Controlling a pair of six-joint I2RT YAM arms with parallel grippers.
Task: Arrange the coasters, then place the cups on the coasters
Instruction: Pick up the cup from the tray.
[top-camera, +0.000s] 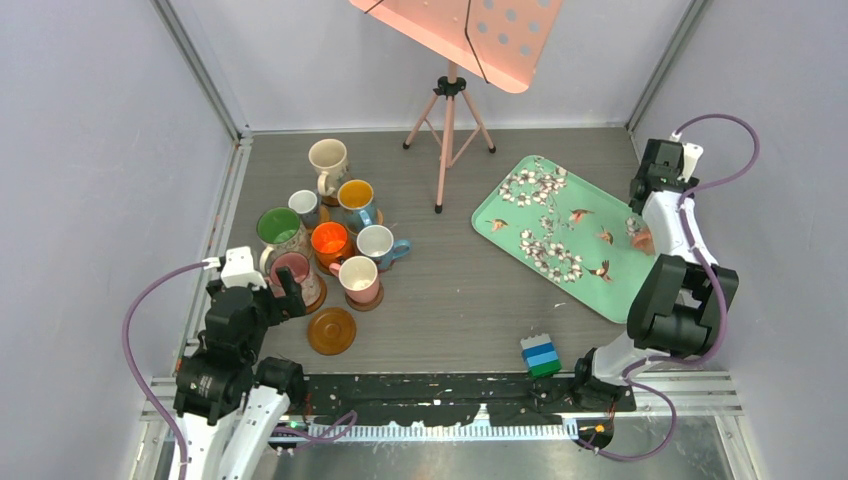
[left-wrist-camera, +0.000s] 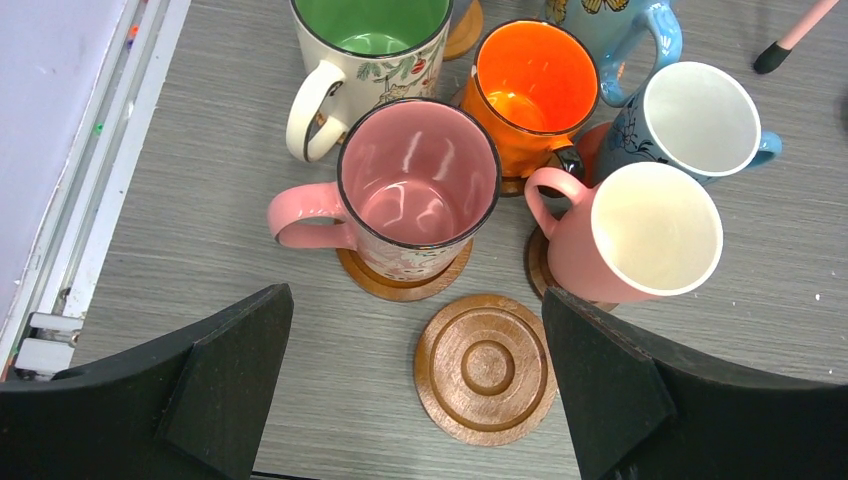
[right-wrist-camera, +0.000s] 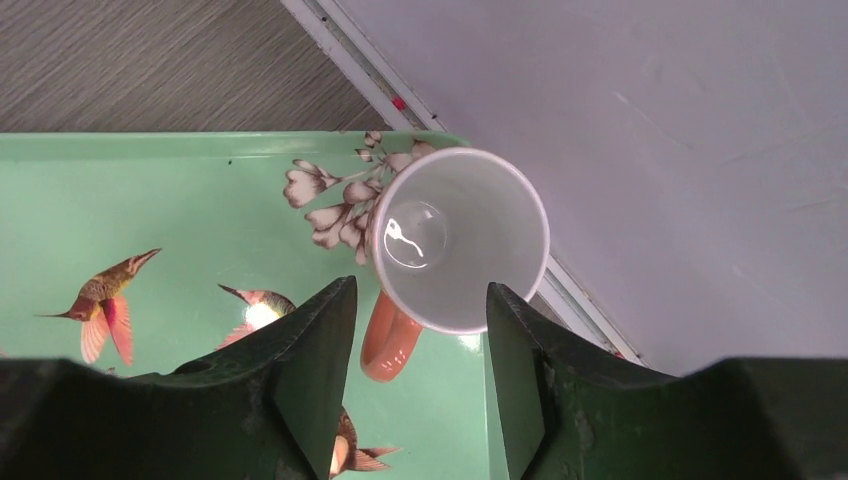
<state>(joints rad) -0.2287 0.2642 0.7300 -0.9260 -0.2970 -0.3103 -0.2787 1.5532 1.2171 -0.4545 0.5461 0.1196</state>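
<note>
Nearest, the left gripper (left-wrist-camera: 415, 305) hangs over the near left of the table (top-camera: 450, 300) with its jaws spread wide, holding nothing. Its wrist view shows the rings cut in the bare coaster (left-wrist-camera: 487, 367) lying just beyond the fingers. It also shows slivers of coaster under the tall pink cup (left-wrist-camera: 418, 190) and the paler pink cup (left-wrist-camera: 640, 245), which the top view barely gives. Only the top view takes in all eight clustered cups (top-camera: 330, 240), the far ones cut off at the wrist. It also shows a block stack (top-camera: 541, 355) at the near edge. Farther right lies the mint tray (top-camera: 540, 215). From above, the right arm hides all but an orange speck of the white cup (right-wrist-camera: 458, 240). The right wrist view shows that cup upright at the tray's far right corner. The right gripper (right-wrist-camera: 417, 292) is above it, jaws partly apart. A tripod (top-camera: 447, 130) stands farthest back.
</note>
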